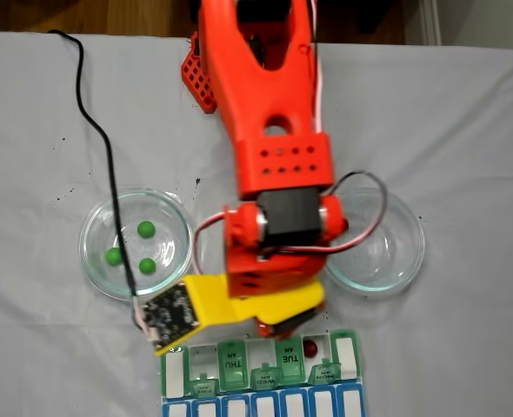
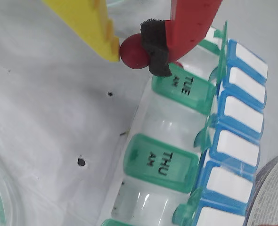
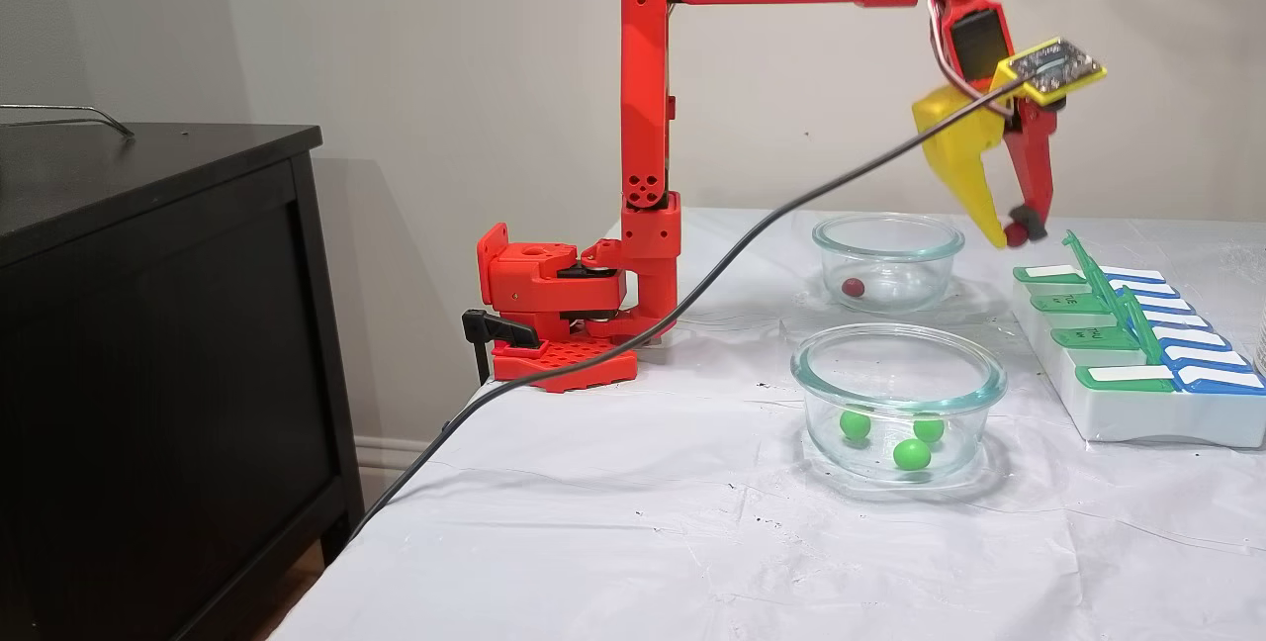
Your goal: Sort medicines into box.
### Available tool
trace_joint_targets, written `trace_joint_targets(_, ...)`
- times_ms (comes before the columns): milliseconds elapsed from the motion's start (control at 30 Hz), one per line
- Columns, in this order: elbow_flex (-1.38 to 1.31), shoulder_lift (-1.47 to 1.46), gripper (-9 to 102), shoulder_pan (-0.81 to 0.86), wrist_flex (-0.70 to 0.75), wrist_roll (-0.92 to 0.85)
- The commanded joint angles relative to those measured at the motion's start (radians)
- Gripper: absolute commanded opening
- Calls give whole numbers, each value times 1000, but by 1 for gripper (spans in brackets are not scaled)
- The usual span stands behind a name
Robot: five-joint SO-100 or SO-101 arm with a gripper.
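My gripper (image 2: 135, 52) is shut on a dark red ball (image 2: 131, 55), pinched between the yellow finger and the red finger's black pad. In a fixed view the gripper (image 3: 1009, 231) hangs above the table by the far end of the box (image 3: 1137, 413). From above, the gripper (image 1: 278, 327) sits at the box's (image 1: 230, 361) upper edge. The box has green lids marked TUE and THU, some open, and a blue row beside them. A second red ball (image 1: 312, 349) lies in an open compartment. Another red ball (image 3: 853, 287) rests in the far glass dish (image 3: 888, 230). Three green balls (image 3: 911, 453) lie in the near dish (image 3: 898, 379).
A black cable (image 3: 692, 295) runs from the wrist camera across the table and off its left edge. The arm's red base (image 3: 564, 324) is clamped at the table's left end. A black cabinet (image 3: 148, 324) stands left of the table.
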Motion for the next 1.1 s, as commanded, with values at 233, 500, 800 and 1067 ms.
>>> trace_joint_targets(233, 8, 84, 0, 17, -204, -3)
trace_joint_targets(500, 3, 32, 0, 20, -301, -6)
trace_joint_targets(800, 3, 140, 0, 11, -201, 8)
trace_joint_targets(1067, -12, 213, 0, -26, -9, -18)
